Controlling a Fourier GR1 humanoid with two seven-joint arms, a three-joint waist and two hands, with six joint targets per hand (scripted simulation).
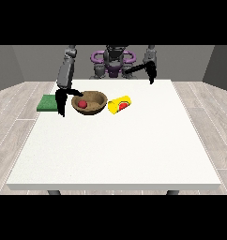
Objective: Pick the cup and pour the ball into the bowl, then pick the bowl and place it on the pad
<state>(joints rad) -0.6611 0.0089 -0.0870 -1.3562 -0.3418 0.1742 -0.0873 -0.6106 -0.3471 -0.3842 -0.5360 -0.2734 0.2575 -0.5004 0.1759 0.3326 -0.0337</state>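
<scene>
The hand at the view's left [62,100] hangs at the rim of the bowl [97,107], thumb reaching toward that rim; whether it clamps the rim cannot be told. The ball [81,103] lies inside the bowl, on the side nearest this hand. Beyond the bowl, away from the hand, the cup [120,104] lies on its side. Behind the hand, the pad [46,103] is partly hidden. The hand at the view's right [152,72] hangs well apart, fingers indistinct. The white counter [134,150] stands on pale plank flooring [12,108] before grey walls [21,61].
</scene>
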